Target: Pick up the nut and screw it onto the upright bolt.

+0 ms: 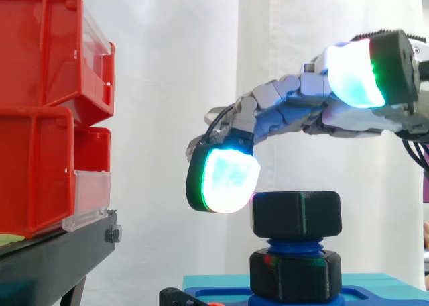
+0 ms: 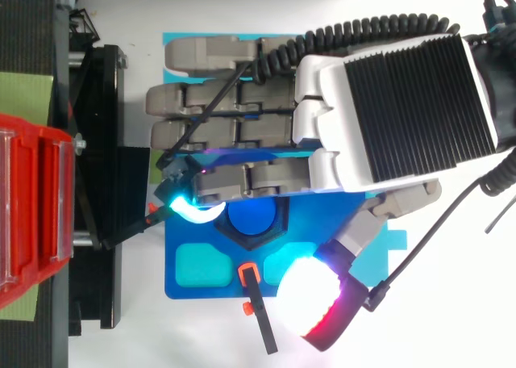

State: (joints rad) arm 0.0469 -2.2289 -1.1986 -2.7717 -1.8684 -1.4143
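A black hex nut (image 1: 296, 214) sits on top of the upright blue bolt (image 1: 295, 242), with blue thread showing between it and a second black hex piece (image 1: 295, 274) lower down. From above, the bolt's blue end (image 2: 250, 216) shows inside the nut's black rim (image 2: 253, 244). My hand (image 1: 301, 105) reaches in from the right, above the nut. One finger bends down, and its glowing fingertip (image 1: 229, 180) is at the nut's left side, close to or just touching it. The thumb's pad (image 2: 310, 299) is held away from the nut. The other fingers (image 2: 210, 94) lie stretched out.
The bolt stands on a blue plate (image 2: 181, 283) with teal pockets, set on a teal block (image 1: 395, 280). Red bins (image 1: 40, 111) are stacked on a black stand (image 1: 60, 249) to the left. A black clip with orange marks (image 2: 256, 307) lies at the plate's near edge.
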